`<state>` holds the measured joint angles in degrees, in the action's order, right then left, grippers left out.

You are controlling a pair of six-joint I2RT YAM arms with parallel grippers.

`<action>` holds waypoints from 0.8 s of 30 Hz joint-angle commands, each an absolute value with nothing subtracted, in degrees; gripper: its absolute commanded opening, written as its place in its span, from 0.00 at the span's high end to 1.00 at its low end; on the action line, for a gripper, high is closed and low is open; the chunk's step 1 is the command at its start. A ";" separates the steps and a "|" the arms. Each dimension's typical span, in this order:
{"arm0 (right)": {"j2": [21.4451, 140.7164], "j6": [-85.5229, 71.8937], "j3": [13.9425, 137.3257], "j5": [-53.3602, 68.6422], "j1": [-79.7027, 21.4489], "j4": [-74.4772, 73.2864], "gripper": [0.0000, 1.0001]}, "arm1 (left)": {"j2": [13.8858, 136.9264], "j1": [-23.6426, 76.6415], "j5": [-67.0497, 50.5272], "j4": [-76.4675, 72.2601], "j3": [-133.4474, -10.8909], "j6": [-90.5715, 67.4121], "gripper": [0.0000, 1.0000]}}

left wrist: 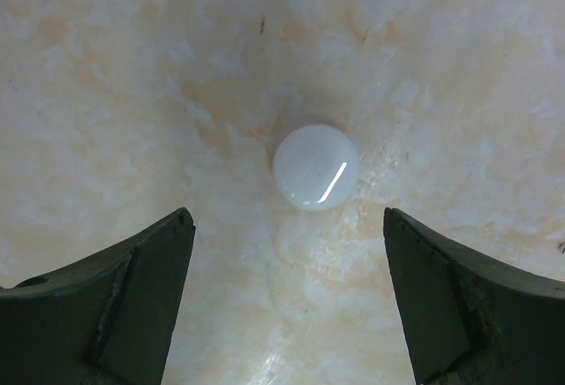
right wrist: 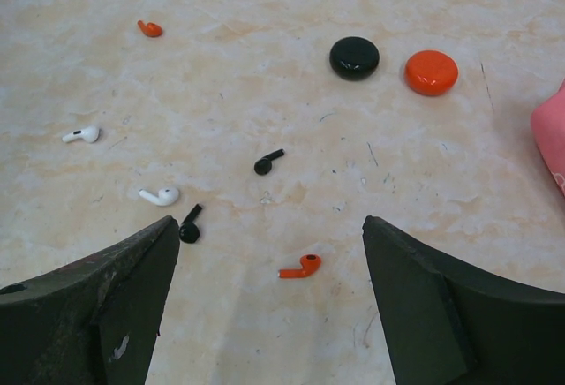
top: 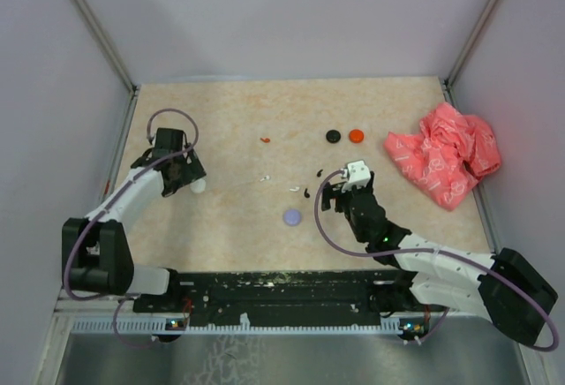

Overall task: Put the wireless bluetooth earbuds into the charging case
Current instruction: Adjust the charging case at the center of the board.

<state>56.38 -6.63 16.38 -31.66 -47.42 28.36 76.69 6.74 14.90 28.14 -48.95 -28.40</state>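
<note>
Several tiny stemmed earbuds lie mid-table. In the right wrist view a red earbud (right wrist: 300, 267) lies on the table between the open jaws of my right gripper (right wrist: 269, 226). Two black earbuds (right wrist: 268, 162) (right wrist: 188, 227), two white ones (right wrist: 161, 196) (right wrist: 82, 134) and another red one (right wrist: 149, 28) lie beyond. My right gripper (top: 331, 192) is empty. My left gripper (left wrist: 287, 219) is open and empty, just short of a round white disc (left wrist: 315, 168); in the top view it (top: 187, 176) sits at the left by that disc (top: 199, 184).
A black disc (top: 333, 136) and a red disc (top: 356, 135) lie at the back middle. A lilac disc (top: 292, 217) lies near the front middle. A crumpled pink-red plastic bag (top: 446, 151) fills the right side. Walls enclose the table.
</note>
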 commanded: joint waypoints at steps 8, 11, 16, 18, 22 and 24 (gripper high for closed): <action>58.15 -6.72 17.92 -30.88 -46.85 31.34 0.16 | 94.51 5.29 10.99 29.20 -61.44 -23.23 0.12; 58.65 -6.73 18.03 -30.43 -46.85 31.38 0.16 | 98.14 5.24 11.15 30.40 -63.45 -22.05 0.15; 58.70 -6.68 18.10 -30.19 -46.85 31.40 0.16 | 101.35 5.26 10.31 31.71 -64.42 -21.22 0.24; 58.48 -6.81 18.11 -30.11 -46.85 31.33 0.16 | 101.87 5.27 8.91 32.06 -64.36 -20.83 0.26; 58.56 -7.12 17.93 -29.52 -46.85 31.77 0.16 | 102.19 5.56 6.24 32.05 -63.92 -18.89 0.31; 58.98 -7.10 17.93 -29.55 -46.85 31.98 0.16 | 102.09 6.26 5.42 32.06 -63.97 -17.81 0.32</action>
